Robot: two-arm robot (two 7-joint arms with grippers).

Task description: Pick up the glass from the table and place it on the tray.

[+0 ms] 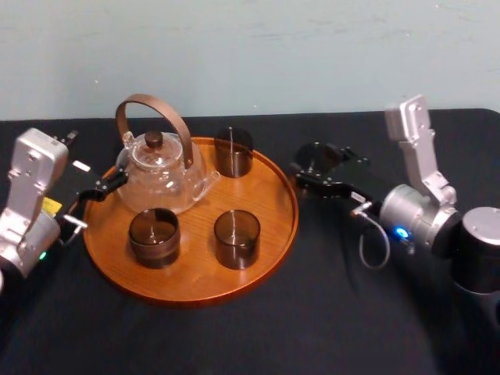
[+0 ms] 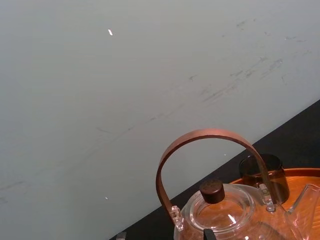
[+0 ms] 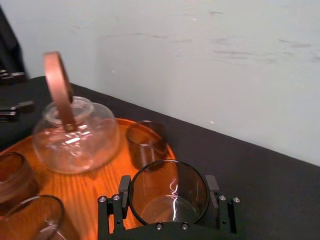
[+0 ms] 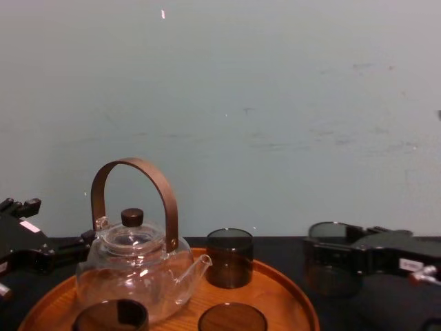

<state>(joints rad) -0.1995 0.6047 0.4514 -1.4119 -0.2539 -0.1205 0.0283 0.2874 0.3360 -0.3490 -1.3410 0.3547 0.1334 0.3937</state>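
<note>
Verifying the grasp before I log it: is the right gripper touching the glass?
Touching. The right wrist view shows the glass seated in the right gripper, both fingers pressed against its sides with no gap.

- Left arm (image 1: 27, 207): silver-grey housing, green lamp, yellow label.
- Right arm (image 1: 418, 211): silver-grey, blue lamp, grey cable loop (image 1: 375, 248).
- Right end effector (image 1: 308, 166): black, small silver screws.

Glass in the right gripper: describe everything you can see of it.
The glass is a short, straight-sided cylinder of smoky brown clear glass, open-topped, empty and upright. The right gripper is shut on its opposite sides. It is just past the right rim of the tray, over the black table. Whether its base touches the table cannot be told.
</note>
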